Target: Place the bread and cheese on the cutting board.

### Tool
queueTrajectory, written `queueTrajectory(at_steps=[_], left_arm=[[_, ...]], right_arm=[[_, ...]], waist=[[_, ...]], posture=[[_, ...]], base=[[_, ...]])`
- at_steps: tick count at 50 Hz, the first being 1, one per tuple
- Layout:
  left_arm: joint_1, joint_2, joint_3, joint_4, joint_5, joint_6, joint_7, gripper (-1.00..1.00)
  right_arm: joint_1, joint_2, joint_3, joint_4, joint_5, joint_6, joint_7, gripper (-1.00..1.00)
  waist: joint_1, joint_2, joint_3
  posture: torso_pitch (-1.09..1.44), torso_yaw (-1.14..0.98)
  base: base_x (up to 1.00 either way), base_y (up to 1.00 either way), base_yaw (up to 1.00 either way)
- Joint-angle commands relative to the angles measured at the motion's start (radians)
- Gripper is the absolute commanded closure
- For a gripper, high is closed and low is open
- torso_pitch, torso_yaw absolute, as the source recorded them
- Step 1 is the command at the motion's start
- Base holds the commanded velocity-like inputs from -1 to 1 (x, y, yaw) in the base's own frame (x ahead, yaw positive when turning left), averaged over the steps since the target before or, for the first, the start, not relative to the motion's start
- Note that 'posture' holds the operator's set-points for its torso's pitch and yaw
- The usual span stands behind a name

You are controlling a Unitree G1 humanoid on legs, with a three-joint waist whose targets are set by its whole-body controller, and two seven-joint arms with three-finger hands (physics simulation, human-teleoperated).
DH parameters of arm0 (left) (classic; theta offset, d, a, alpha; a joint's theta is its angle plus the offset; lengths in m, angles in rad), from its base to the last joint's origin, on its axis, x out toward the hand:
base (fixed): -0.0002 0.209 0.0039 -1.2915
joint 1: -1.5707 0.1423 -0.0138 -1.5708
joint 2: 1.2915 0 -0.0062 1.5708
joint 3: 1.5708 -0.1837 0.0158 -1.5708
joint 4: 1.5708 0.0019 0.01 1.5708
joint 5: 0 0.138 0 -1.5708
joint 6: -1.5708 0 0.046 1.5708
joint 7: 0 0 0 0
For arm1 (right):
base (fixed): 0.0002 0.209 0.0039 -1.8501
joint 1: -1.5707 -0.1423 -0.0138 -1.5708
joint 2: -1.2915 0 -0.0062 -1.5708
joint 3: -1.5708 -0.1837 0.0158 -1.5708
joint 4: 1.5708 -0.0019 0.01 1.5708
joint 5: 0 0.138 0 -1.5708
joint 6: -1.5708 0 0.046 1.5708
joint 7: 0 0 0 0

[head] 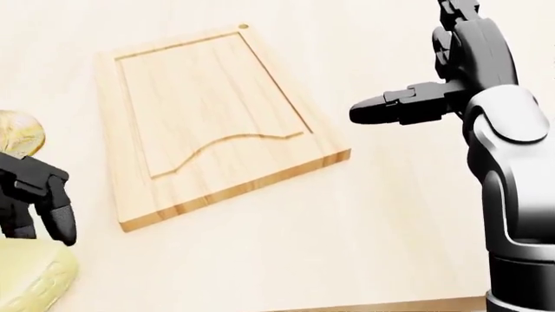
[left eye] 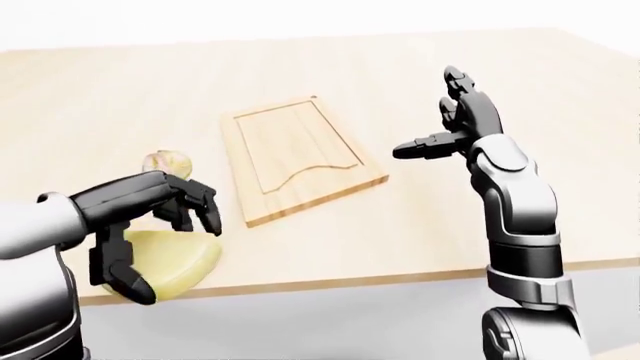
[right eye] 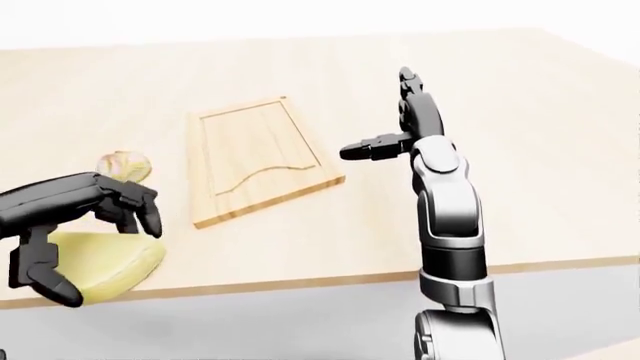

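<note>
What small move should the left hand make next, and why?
Probably lower and close the left hand on the cheese. Its open fingers stand over the yellow wedge, which lies near the table's edge. The cutting board holds nothing yet, and the right hand hangs open, away from the food.

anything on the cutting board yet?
No, the cutting board is bare; the cheese lies on the table under the left robot hand.

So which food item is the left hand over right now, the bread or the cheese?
The cheese: the left hand arches open over this yellow wedge at the table's near edge. The bread lies beyond it.
</note>
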Motion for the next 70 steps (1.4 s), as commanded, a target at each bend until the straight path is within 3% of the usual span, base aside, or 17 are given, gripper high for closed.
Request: queueTrajectory(at_steps=[1,6,10,19,24,28,33,39,42,53,58,63,66,68,70], left_arm=[[-0.005,0.01,0.015,0.002,0.02,-0.046,0.042,1.0],[-0.017,0.015,0.018,0.016,0.021,-0.055,0.051,1.0],[-0.08,0.05,0.021,0.001,-0.002,0.022,0.028,0.98],[-0.322,0.184,-0.044,0.068,-0.037,0.136,-0.001,0.96],[-0.421,0.225,-0.081,0.093,-0.043,0.174,-0.027,0.95],[-0.569,0.235,-0.139,0.143,-0.027,0.22,-0.047,0.95],[-0.809,0.176,-0.233,0.279,0.037,0.258,-0.029,0.95],[-0.999,-0.012,-0.334,0.529,0.202,0.136,0.06,0.95],[-1.106,-0.08,-0.345,0.681,0.266,0.077,0.101,0.95],[-1.114,-0.233,-0.355,0.839,0.365,0.011,0.227,0.95],[-1.142,-0.297,-0.378,1.013,0.38,-0.07,0.388,0.95],[-1.239,-0.342,-0.381,1.217,0.385,-0.112,0.532,0.95],[-1.268,-0.352,-0.391,1.3,0.388,-0.144,0.587,0.95],[-1.303,-0.352,-0.393,1.414,0.406,-0.172,0.697,0.95],[-1.318,-0.351,-0.395,1.484,0.415,-0.186,0.749,0.95]], right_arm=[[-0.036,-0.012,-0.008,-0.034,0.001,-0.032,-0.008,-1.0],[-0.03,-0.01,-0.006,-0.036,0.0,-0.036,-0.013,-1.0],[-0.037,-0.012,-0.005,-0.042,0.0,-0.026,-0.011,-1.0],[-0.04,-0.015,-0.006,-0.041,0.004,-0.027,-0.01,-1.0],[-0.043,-0.023,-0.009,-0.039,0.003,-0.024,-0.004,-1.0],[-0.053,-0.029,-0.011,-0.053,0.004,-0.004,0.002,-1.0],[-0.055,-0.033,-0.015,-0.055,0.006,-0.002,0.003,-1.0],[-0.036,-0.031,-0.012,-0.071,0.003,-0.001,0.007,-1.0],[-0.021,-0.035,-0.019,-0.08,0.004,-0.002,0.01,-1.0],[-0.02,-0.03,-0.018,-0.075,0.004,-0.007,0.008,-1.0],[-0.012,-0.037,-0.024,-0.075,0.007,-0.011,0.014,-1.0],[-0.017,-0.044,-0.027,-0.085,0.011,0.003,0.017,-1.0],[-0.019,-0.047,-0.027,-0.081,0.011,0.0,0.019,-1.0],[-0.016,-0.048,-0.03,-0.077,0.012,-0.006,0.019,-1.0],[-0.013,-0.047,-0.031,-0.073,0.014,-0.011,0.018,-1.0]], waist=[[0.001,0.0,-0.024],[0.0,-0.001,-0.02],[0.0,0.002,-0.022],[0.0,-0.008,-0.015],[0.0,-0.007,-0.012],[0.002,-0.009,-0.011],[0.003,-0.02,-0.006],[0.009,-0.033,-0.002],[0.01,-0.04,-0.006],[0.002,-0.048,-0.008],[0.004,-0.055,-0.013],[0.005,-0.064,-0.017],[0.005,-0.067,-0.015],[0.005,-0.068,-0.015],[0.005,-0.068,-0.016]], posture=[[0.0,0.0],[0.0,0.0],[0.0,0.0],[0.0,0.0],[0.0,0.0],[0.0,0.0],[0.0,0.0],[0.0,0.0],[0.0,0.0],[0.0,0.0],[0.0,0.0],[0.0,0.0],[0.0,0.0],[0.0,0.0],[0.0,0.0]], base=[[0.0,0.0,0.0],[0.0,0.0,0.0],[0.0,0.0,0.0],[0.0,0.0,0.0],[0.0,0.0,0.0],[0.0,0.0,0.0],[0.0,0.0,0.0],[0.0,0.0,0.0],[0.0,0.0,0.0],[0.0,0.0,0.0],[0.0,0.0,0.0],[0.0,0.0,0.0],[0.0,0.0,0.0],[0.0,0.0,0.0],[0.0,0.0,0.0]])
